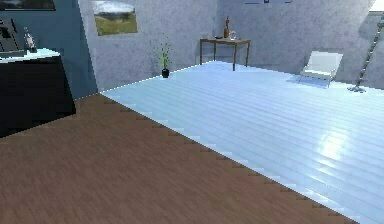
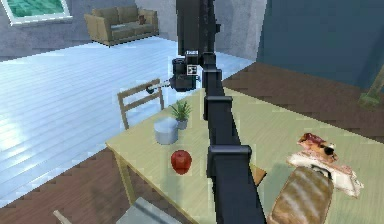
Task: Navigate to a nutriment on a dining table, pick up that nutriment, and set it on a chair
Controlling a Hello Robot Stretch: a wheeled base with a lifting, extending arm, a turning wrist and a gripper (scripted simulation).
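The gripper [image 2: 157, 90] hangs near a chair [image 2: 138, 100] by the table [image 2: 135, 150] (a red apple [image 2: 181, 161] sits there); I can't tell if it holds anything

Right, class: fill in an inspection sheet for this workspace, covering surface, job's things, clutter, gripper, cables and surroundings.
Surface: pale green dining table, things spread across it.
Job's things: round red apple; brown bread loaf; wooden slat-back chair beside the table.
Clutter: grey cup; small green potted plant.
Gripper: dark two-finger gripper seen by the chair's back; cannot tell whether it holds anything.
Cables: nothing seen.
Surroundings: brown sofa; white armchair; small wooden side table.
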